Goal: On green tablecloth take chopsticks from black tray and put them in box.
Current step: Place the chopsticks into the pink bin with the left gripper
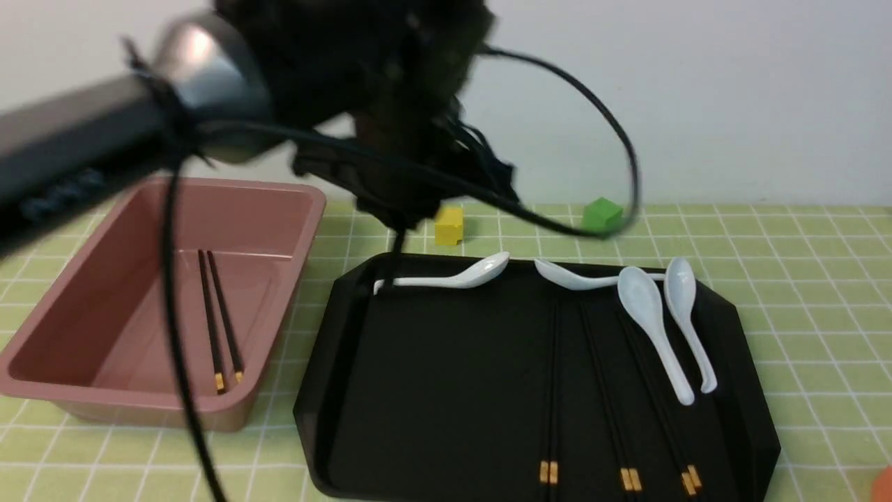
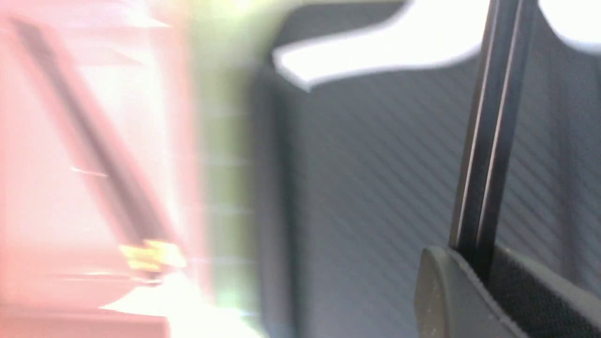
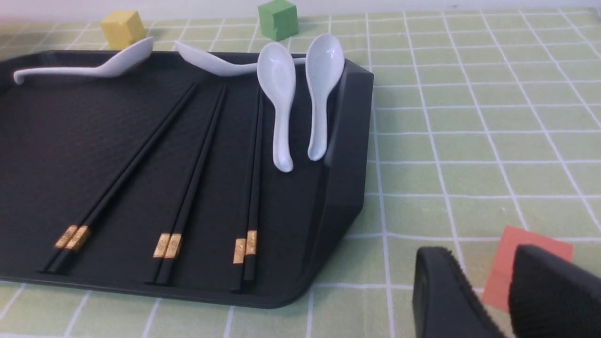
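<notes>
The black tray (image 1: 327, 362) lies on the green tablecloth (image 1: 801, 293), right of the pink box (image 1: 70, 279). A pair of chopsticks (image 1: 217, 314) lies inside the box. Three more pairs (image 1: 550, 390) lie side by side in the tray's right half (image 3: 197, 164). My left gripper (image 2: 474, 263) is shut on another pair of chopsticks (image 2: 488, 141), which stand out from its fingers over the tray. In the front view this gripper (image 1: 401, 216) is blurred, above the tray's far left corner. My right gripper (image 3: 483, 256) is open and holds nothing, low over the cloth right of the tray.
Several white spoons (image 1: 648, 314) lie along the tray's far side and right side. A yellow cube (image 1: 449, 224) and a green cube (image 1: 603, 215) stand on the cloth behind the tray. An orange patch (image 3: 521, 244) lies under the right gripper.
</notes>
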Tool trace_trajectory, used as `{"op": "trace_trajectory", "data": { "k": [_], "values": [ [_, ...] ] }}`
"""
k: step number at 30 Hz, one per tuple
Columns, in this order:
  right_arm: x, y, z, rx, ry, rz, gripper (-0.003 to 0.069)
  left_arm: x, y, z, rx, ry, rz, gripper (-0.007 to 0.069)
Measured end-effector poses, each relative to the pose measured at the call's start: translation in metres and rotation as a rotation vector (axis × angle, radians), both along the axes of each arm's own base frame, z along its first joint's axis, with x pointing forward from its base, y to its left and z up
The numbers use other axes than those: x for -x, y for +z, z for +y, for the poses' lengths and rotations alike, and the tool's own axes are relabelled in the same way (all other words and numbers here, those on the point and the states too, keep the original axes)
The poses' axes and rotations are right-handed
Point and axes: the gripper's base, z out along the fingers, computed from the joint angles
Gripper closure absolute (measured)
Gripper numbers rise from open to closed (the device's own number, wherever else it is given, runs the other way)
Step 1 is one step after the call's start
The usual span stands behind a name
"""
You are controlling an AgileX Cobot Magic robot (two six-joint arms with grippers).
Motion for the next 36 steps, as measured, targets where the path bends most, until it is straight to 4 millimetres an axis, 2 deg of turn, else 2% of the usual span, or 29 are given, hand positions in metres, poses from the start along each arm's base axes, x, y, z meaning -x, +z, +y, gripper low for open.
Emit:
{"op": "trace_trajectory", "data": {
  "k": [2,4,6,8,11,15,16,17,20,23,26,29,31,36],
  "values": [
    [0.000,0.000,0.000,0.000,0.000,0.000,0.0419,-0.010,0.011,0.046,0.023,0.110,-0.002,0.0540],
    [0.000,0.000,0.000,0.000,0.000,0.000,0.0419,-0.018,0.008,0.081,0.050,0.207,0.032,0.0540],
    [0.000,0.000,0.000,0.000,0.000,0.000,0.0419,-0.026,-0.007,0.115,0.068,0.304,0.104,0.0540],
    [0.000,0.000,0.000,0.000,0.000,0.000,0.0419,-0.032,-0.030,0.141,0.070,0.374,0.183,0.0540],
    [0.000,0.000,0.000,0.000,0.000,0.000,0.0419,-0.041,-0.064,0.163,0.070,0.428,0.249,0.0540],
    [0.000,0.000,0.000,0.000,0.000,0.000,0.0419,-0.059,-0.096,0.177,0.077,0.455,0.259,0.0540],
    [0.000,0.000,0.000,0.000,0.000,0.000,0.0419,-0.059,-0.098,0.177,0.076,0.456,0.261,0.0540],
    [0.000,0.000,0.000,0.000,0.000,0.000,0.0419,-0.065,-0.111,0.177,0.071,0.456,0.278,0.0540],
    [0.000,0.000,0.000,0.000,0.000,0.000,0.0419,-0.070,-0.129,0.176,0.061,0.460,0.320,0.0519],
    [0.000,0.000,0.000,0.000,0.000,0.000,0.0419,-0.074,-0.142,0.174,0.066,0.463,0.351,0.0480],
    [0.000,0.000,0.000,0.000,0.000,0.000,0.0419,-0.074,-0.145,0.173,0.061,0.436,0.367,0.0445],
    [0.000,0.000,0.000,0.000,0.000,0.000,0.0419,-0.069,-0.134,0.167,0.035,0.356,0.363,0.0447],
    [0.000,0.000,0.000,0.000,0.000,0.000,0.0419,-0.062,-0.117,0.161,0.021,0.304,0.345,0.0478],
    [0.000,0.000,0.000,0.000,0.000,0.000,0.0419,-0.028,-0.053,0.156,-0.007,0.193,0.248,0.0631]
  ]
}}
